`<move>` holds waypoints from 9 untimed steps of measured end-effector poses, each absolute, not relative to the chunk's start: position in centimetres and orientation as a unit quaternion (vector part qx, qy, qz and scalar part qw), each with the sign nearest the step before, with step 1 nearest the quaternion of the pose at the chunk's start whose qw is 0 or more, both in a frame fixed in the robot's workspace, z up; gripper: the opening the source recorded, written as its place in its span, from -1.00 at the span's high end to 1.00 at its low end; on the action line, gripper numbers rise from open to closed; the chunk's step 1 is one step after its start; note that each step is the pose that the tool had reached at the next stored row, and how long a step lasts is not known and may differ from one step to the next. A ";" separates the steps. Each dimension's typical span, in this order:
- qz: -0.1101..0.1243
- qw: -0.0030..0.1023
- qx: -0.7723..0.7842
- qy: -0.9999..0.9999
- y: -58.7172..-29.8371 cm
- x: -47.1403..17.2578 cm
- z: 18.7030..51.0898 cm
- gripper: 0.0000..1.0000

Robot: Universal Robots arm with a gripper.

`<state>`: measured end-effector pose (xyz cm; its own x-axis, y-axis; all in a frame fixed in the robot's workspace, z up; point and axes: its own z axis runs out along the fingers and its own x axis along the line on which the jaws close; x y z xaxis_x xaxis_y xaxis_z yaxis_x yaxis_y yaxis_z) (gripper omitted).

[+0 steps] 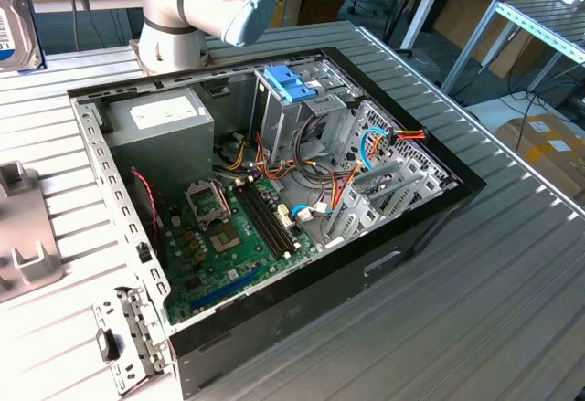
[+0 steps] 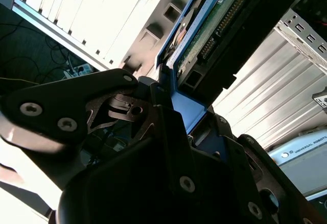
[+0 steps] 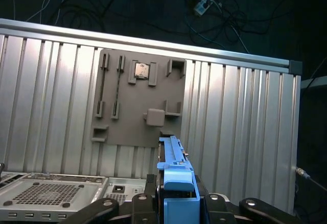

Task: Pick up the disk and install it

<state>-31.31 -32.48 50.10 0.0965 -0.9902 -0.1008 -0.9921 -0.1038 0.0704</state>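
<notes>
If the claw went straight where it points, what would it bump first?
Probably the grey holder plate on the table, beyond the disk the gripper holds; depth is unclear.

Silver-grey arm [image 1: 172,28] with pale blue joint cap [image 1: 249,15].

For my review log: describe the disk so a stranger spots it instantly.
In the first wrist view, find the grey fixture plate on the ribbed metal table. Nearer the camera, the black gripper clamps the disk edge-on. Its light-blue plastic rail sets it apart from everything grey around it.
</notes>
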 end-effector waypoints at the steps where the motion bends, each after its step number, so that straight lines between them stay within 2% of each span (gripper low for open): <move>1: 0.061 0.008 -0.740 0.669 -32.5 -31.3 50.1 0.25; 9: 0.061 0.008 -0.740 0.669 -32.5 -30.9 50.1 0.25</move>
